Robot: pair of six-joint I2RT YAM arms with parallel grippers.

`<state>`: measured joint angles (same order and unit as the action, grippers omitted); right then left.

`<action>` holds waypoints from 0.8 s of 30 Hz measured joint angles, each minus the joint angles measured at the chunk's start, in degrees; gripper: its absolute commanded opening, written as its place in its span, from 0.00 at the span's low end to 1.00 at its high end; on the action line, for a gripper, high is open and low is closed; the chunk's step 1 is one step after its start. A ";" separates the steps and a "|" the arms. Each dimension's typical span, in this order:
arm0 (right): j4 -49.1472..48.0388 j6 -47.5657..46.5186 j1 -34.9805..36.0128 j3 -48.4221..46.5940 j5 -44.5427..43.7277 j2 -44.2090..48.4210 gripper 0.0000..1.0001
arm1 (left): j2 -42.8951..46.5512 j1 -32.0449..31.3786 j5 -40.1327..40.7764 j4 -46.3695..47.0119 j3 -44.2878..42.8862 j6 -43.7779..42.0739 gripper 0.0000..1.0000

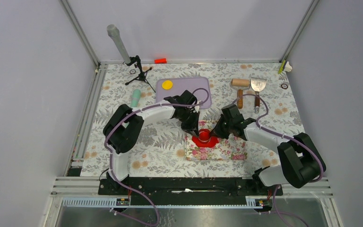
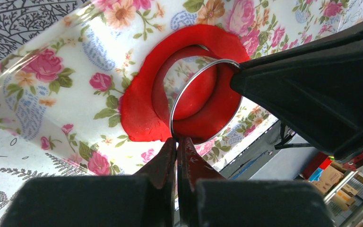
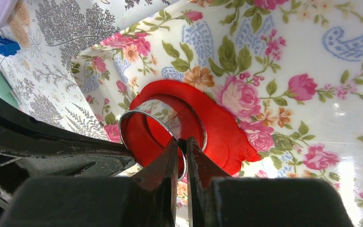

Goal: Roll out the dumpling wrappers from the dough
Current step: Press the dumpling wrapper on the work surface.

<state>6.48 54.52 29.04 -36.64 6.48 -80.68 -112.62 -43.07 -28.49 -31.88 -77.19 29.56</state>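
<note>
The red dough (image 2: 139, 111) lies as a flat sheet on the floral mat (image 2: 66, 94). A metal ring cutter (image 2: 172, 116) stands upright, pressed into the dough. A round red wrapper (image 2: 196, 94) sits inside the ring. My right gripper (image 3: 183, 140) is shut on the ring's wall (image 3: 144, 105), beside the dough sheet (image 3: 231, 132). My left gripper (image 2: 177, 139) is shut, its tips against the ring's near rim. In the top view both grippers (image 1: 196, 131) (image 1: 213, 135) meet at the ring (image 1: 204, 136). A yellow wrapper (image 1: 167, 84) lies on the purple tray (image 1: 203, 90).
A wooden rolling pin (image 1: 240, 84) and a metal scraper (image 1: 257, 86) lie at the back right. A pale green cylinder (image 1: 136, 97) and a small tripod stand (image 1: 137, 71) are at the back left. A red-orange block (image 1: 160, 60) sits on the far rail.
</note>
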 measured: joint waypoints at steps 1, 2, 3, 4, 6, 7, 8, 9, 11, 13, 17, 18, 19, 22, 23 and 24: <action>0.42 -0.42 -0.31 -0.46 0.59 -0.44 0.00 | 0.37 -0.11 0.22 0.37 0.42 0.00 0.00; 0.61 -0.63 -0.48 -0.68 0.90 -0.66 0.00 | 0.72 -0.28 0.50 0.79 0.79 0.00 0.00; 0.61 -0.94 -0.68 -0.74 1.31 -0.76 0.00 | 0.90 -0.44 0.83 0.96 0.96 -0.02 0.00; 0.59 -1.11 -0.79 -0.74 1.60 -0.79 0.00 | 0.94 -0.55 1.07 0.96 0.96 -0.02 0.00; 0.48 -1.38 -1.01 -0.66 2.16 -0.76 0.00 | 0.92 -0.63 1.36 0.74 0.74 0.00 0.00; 0.24 -1.38 -1.07 -0.44 2.32 -0.55 0.00 | 0.76 -0.66 1.46 0.39 0.44 -0.02 0.00; -0.35 -1.36 -1.14 0.04 2.49 -0.13 0.00 | 0.44 -0.68 1.55 -0.20 -0.13 -0.02 0.00; -0.98 -1.33 -1.20 0.59 2.62 0.26 0.00 | -0.15 -0.70 1.64 -1.27 -1.16 -0.04 0.00; -2.80 -1.03 -1.33 2.08 2.78 1.27 0.00 | -1.51 -0.72 1.62 -3.72 -3.32 0.00 0.00; -4.50 -0.50 -1.40 3.63 2.93 2.49 0.00 | -3.13 -0.72 1.62 -6.45 -5.99 0.07 0.00; -6.58 0.81 -1.57 6.54 2.29 5.38 0.00 | -5.73 -0.72 1.16 -9.92 -9.97 0.42 0.00; -6.69 1.07 -1.57 7.06 2.01 6.08 0.00 | -6.32 -0.72 0.90 -10.60 -10.82 0.46 0.00; -6.64 1.31 -1.57 7.56 1.73 6.78 0.00 | -6.82 -0.72 0.63 -11.08 -11.52 0.46 0.00; -6.08 1.75 -1.55 8.37 1.31 8.20 0.00 | -7.72 -0.76 0.02 -11.91 -12.79 0.44 0.00; -5.86 1.90 -1.53 8.46 1.14 8.46 0.00 | -7.76 -0.76 -0.15 -11.85 -12.79 0.46 0.00; -5.68 1.99 -1.51 8.46 1.01 8.55 0.00 | -7.76 -0.79 -0.31 -11.76 -12.76 0.44 0.00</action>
<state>0.80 56.51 27.53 -28.18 7.49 -72.14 -120.38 -43.86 -28.80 -43.64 -89.95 30.00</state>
